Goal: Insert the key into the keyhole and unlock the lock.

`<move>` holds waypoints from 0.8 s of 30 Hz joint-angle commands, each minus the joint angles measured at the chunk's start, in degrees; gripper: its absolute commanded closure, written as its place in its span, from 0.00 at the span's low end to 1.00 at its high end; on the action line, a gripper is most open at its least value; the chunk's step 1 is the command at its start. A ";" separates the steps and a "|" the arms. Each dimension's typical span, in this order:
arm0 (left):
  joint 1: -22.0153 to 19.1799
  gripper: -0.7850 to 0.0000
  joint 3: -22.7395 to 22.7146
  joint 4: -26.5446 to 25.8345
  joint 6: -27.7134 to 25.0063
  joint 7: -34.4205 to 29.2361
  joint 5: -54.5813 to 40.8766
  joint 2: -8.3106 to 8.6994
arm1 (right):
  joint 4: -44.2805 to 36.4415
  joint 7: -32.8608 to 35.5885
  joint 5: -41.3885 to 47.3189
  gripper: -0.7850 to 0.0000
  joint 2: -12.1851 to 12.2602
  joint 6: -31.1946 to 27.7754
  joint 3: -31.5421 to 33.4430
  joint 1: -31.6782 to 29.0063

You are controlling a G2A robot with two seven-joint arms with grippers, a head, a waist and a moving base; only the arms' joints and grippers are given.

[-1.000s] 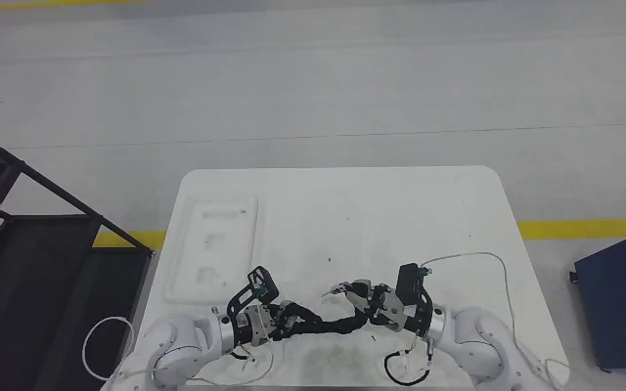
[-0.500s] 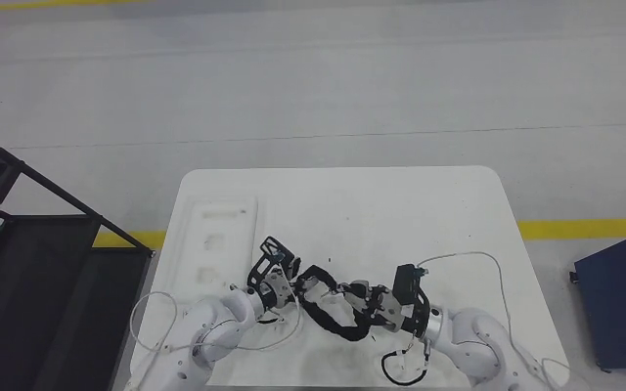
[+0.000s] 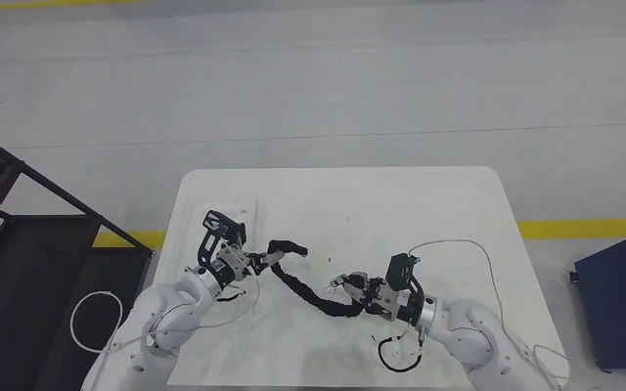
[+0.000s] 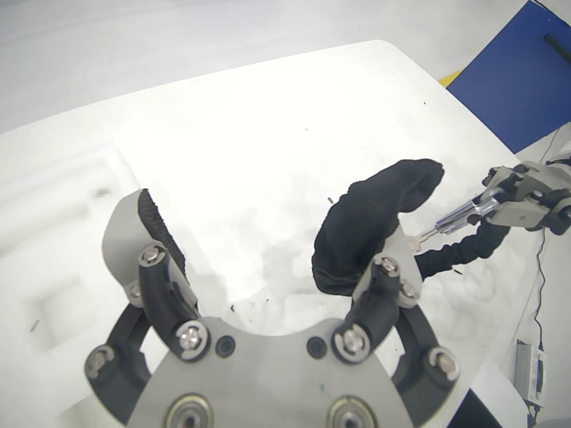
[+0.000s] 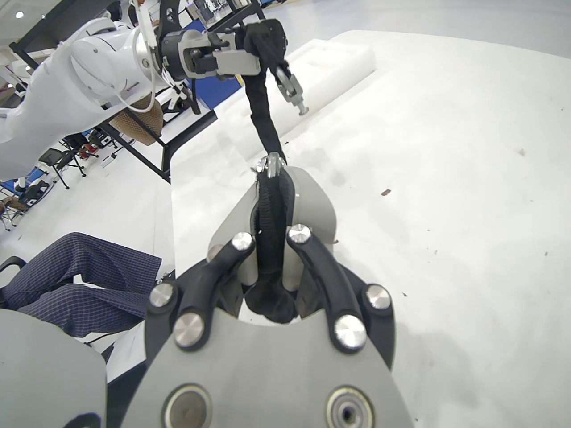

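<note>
Lock [image 3: 311,296] drawn out, left tool [image 4: 267,211] pulled away

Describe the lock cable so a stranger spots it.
Find the white table. Over it the lock cable runs from the left gripper to the right gripper. It is thick and black, unlike the thin white wires nearby.

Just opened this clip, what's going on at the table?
Both arms have a black cable lock between them over the white table. The right gripper is shut on one end, a metal piece poking past its fingers. The other end hangs on one finger of the open left gripper.
</note>
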 commanded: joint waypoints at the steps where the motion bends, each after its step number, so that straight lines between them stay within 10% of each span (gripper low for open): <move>1: 0.07 0.00 0.34 0.17 0.03 -0.04 0.16 -0.02 | 0.32 0.11 0.05 1.00 -0.07 0.15 -0.24 0.33; 10: -2.71 0.00 11.80 3.10 -2.75 -4.45 4.71 -1.25 | -0.24 -0.20 -0.43 1.00 -0.07 1.34 0.08 0.31; 24: -21.43 0.00 29.12 20.07 17.28 2.76 15.11 -7.74 | -4.52 -2.65 -2.10 1.00 0.82 1.98 4.30 -4.24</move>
